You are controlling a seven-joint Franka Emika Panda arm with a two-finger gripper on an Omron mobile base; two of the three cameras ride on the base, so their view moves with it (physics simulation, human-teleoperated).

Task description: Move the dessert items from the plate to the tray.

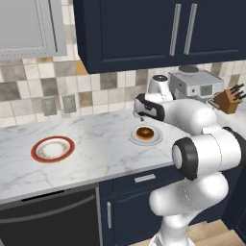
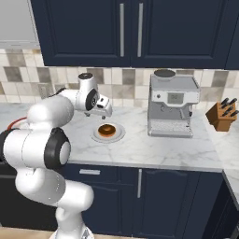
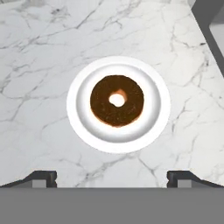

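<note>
Over the marble desk (image 1: 86, 158) my pincer (image 3: 112, 177) hangs spread wide, gripping nothing, directly above the chocolate doughnut (image 3: 117, 100) on its white plate (image 3: 83, 127). Dropping off-centre, I judge, one fingertip could strike the rim and skid the plate away.

**Kitchen backdrop: marble counter, navy cabinets, tiled wall**

White grey-veined marble countertop (image 1: 96, 153) runs wall to wall. Above it: backsplash of square beige, grey and tan tiles (image 1: 96, 91) with two grey wall outlets (image 1: 58, 105). Above the countertop, dark navy upper cabinets with long silver bar handles (image 2: 130, 32); a pale grey framed panel (image 1: 29, 29) at far left. Below the countertop: navy lower cabinets with silver handles (image 2: 140, 186), black dishwasher front (image 1: 48, 221). Light wood floor (image 1: 211, 235) at the base.
</note>
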